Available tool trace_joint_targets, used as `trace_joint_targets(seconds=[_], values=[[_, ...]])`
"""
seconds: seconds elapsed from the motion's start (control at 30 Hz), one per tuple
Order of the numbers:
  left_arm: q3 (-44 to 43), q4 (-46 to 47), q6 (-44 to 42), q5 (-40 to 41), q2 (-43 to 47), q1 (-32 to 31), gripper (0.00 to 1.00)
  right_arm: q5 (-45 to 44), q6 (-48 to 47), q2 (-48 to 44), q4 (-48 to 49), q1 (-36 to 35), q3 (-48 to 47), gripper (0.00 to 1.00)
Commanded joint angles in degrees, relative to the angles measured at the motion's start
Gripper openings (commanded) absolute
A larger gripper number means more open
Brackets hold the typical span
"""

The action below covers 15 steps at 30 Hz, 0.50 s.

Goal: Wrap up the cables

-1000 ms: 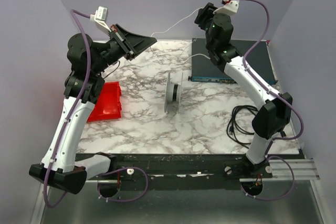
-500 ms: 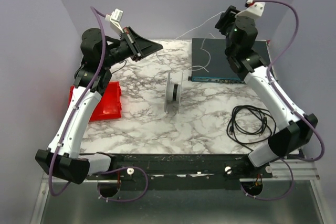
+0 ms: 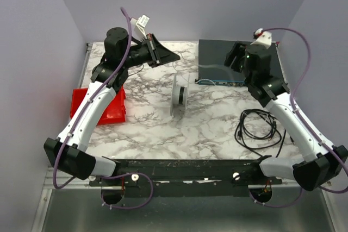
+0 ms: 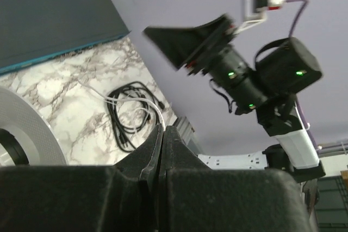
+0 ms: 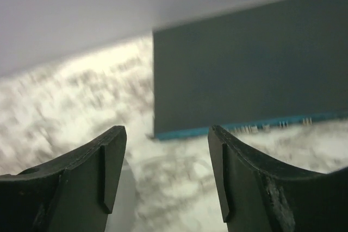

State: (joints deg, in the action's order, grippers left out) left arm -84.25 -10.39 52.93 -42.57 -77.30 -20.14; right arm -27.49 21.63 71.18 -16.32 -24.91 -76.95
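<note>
- While I judge the wrapping barely begun, the grey plastic spool (image 3: 179, 95) stands on edge near the middle of the white marble-patterned counter (image 3: 147, 129), and I can see no turns of cable on it.
- The thin white cable (image 4: 157, 117) shows best in the left wrist view. It runs from the tips of the left fingers (image 4: 148, 156) down to the counter and crosses over the loose black cable (image 3: 241, 126).
- The left fingers are pressed tight together high above the far side of the counter, and they look to be pinching the white cable's end.
- The right fingers (image 5: 111, 172) stand apart with nothing between them. They hover over the near edge of the flat dark panel with the teal rim (image 3: 217, 55).
- The black cable lies in an untidy coil on the right side of the counter beside the right arm. It is well apart from the spool and nothing touches it.
- By my reckoning nearly everything is left to do: the white cable has to reach the spool and go round it, and the black coil needs tidying too.
- From the top camera I can trace the white cable only in part.
- The left wrist view cuts the spool off at its left edge, so I cannot check the hub there.
- The right wrist view is blurred and the counter beneath it is smeared.
- The left arm covers part of the red plastic tray (image 3: 109, 107), and I cannot tell what it holds.
</note>
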Motion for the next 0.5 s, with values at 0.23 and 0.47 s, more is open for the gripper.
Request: trace_joint_targets(seconds=[0.23,0.47], values=[[-7.8,-9.5,-9.4,1.9,-5.7,-3.3,0.00,18.1,8.9,-8.8,-15.7,0.0,18.5,0.83],[-9.4,-10.5,-13.5,-3.3,-7.4,-4.0,0.00,25.5,3.2,-15.3,-8.2,0.0,14.8,0.86]])
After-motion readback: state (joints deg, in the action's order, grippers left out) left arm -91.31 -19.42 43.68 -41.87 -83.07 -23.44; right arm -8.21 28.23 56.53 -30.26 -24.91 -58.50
